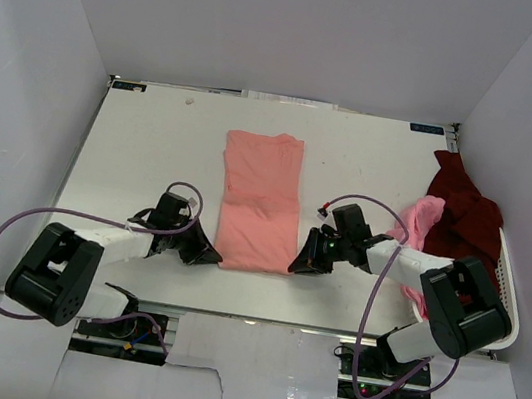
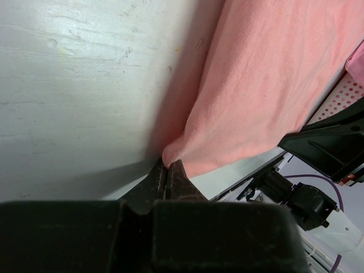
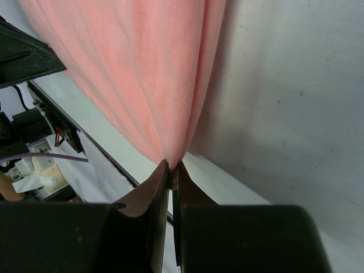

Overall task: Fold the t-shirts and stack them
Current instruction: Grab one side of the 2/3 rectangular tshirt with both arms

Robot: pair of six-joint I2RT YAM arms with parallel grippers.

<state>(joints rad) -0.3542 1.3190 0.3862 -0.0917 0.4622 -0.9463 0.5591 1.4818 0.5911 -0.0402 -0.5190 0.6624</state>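
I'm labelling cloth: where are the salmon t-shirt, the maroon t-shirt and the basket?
salmon t-shirt [image 1: 259, 209]: top view, middle of its body.
maroon t-shirt [image 1: 466, 216]: top view, centre of the heap.
white basket [image 1: 508, 283]: top view, slotted right wall.

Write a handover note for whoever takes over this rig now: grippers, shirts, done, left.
Left gripper: shut on the near left corner of the salmon-pink t-shirt.
Right gripper: shut on its near right corner.
That shirt lies mid-table, folded into a long strip. The lighter pink t-shirt and maroon t-shirt are heaped at the white basket, right.
Done: lengthwise fold.
Left: fold it across, then fold and stack the other two.
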